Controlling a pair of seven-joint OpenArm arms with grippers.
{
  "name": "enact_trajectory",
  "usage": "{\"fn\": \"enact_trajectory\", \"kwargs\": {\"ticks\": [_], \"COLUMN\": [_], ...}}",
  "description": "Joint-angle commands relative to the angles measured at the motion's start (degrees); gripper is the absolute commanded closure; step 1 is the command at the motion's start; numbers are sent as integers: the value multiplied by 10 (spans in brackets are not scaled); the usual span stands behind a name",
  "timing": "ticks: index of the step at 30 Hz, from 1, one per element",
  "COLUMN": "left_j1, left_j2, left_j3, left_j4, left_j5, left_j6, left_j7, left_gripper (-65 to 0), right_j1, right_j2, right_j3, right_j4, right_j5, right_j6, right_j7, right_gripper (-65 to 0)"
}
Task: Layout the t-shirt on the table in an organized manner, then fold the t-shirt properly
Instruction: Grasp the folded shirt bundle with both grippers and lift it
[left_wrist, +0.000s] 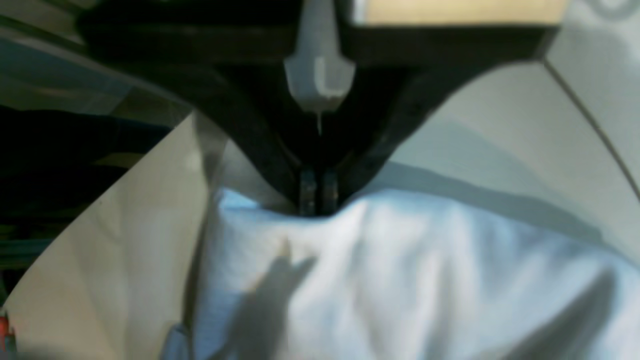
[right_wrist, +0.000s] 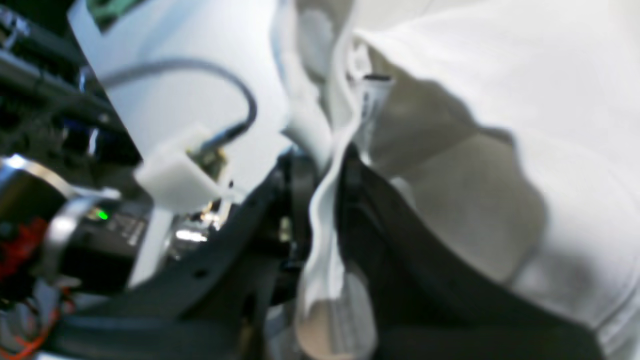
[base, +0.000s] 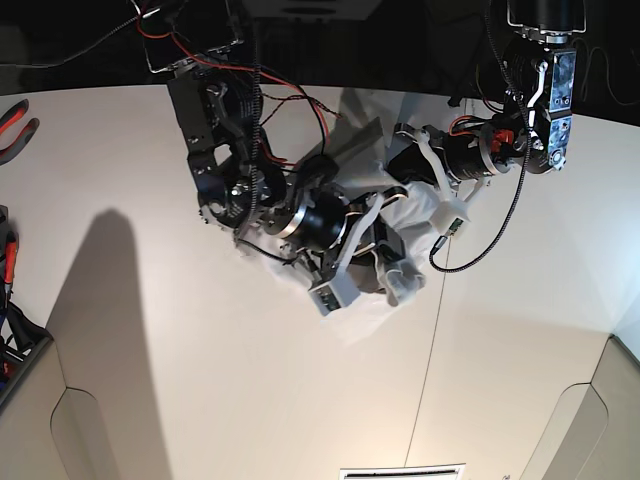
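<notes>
The tabletop (base: 200, 400) is the largest thing in view: wide and white, with a thin dark seam running down its right part and beige cut-out corners at the near left and near right. Most of its surface lies bare toward the near and left sides, well apart from the arms.

One t-shirt (base: 405, 225) is in view, bunched between the two arms near the far middle of the tabletop; much of it is hidden behind the arms, so its outline cannot be traced.

Two arms work the cloth. The left gripper (left_wrist: 318, 200) has its jaws together, pinching a top edge of the t-shirt (left_wrist: 400, 280), which hangs below in soft folds. The right gripper (right_wrist: 325, 200) is clamped on a thin folded band of the t-shirt (right_wrist: 500, 125), the fabric running down between its dark jaws.

Both wrist views are blurred. A pair of red-handled pliers (base: 15, 125) lies cut off at the far left edge.
</notes>
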Motion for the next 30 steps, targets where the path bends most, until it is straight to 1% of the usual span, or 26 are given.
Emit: {"fn": "enact_trajectory", "kwargs": {"ticks": [1,4,7,10,15,19,21,28,30], "left_j1": [-6,-7,-7,-6,-6,-6,-4,10,16], "left_j2": [-2,-2,-2,-2,-2,-2,-2,-2,-2], "left_j3": [-1,-1,-7,-37,-94,-124,-130,-131,-131], "left_j4": [10,10,11,17,33,47,54,58,58], "left_j5": [-18,-21,-23,-51,-92,-132,-145,-145,-150], "left_j6": [-2,-2,-2,-2,-2,-2,-2,-3,-2], "left_j7": [-11,-12,-26,-29,-12,15,21,20,20], "left_gripper": [0,0,0,0,0,0,0,0,0], "right_j1": [9,9,8,8,9,15,25,84,98], "right_j2": [-6,-6,-6,-7,-7,-13,-13,-13,-13], "right_j3": [-13,-38,-46,-46,-46,-49,-54,-72,-76], "right_j4": [-7,-52,-87,-109,-112,-112,-112,-112,-112], "right_j5": [6,-12,-16,-16,-16,-8,-5,-6,-6], "right_j6": [6,6,6,6,6,7,7,6,-7], "right_j7": [21,58,63,64,78,80,80,80,82], "right_gripper": [0,0,0,0,0,0,0,0,0]}}
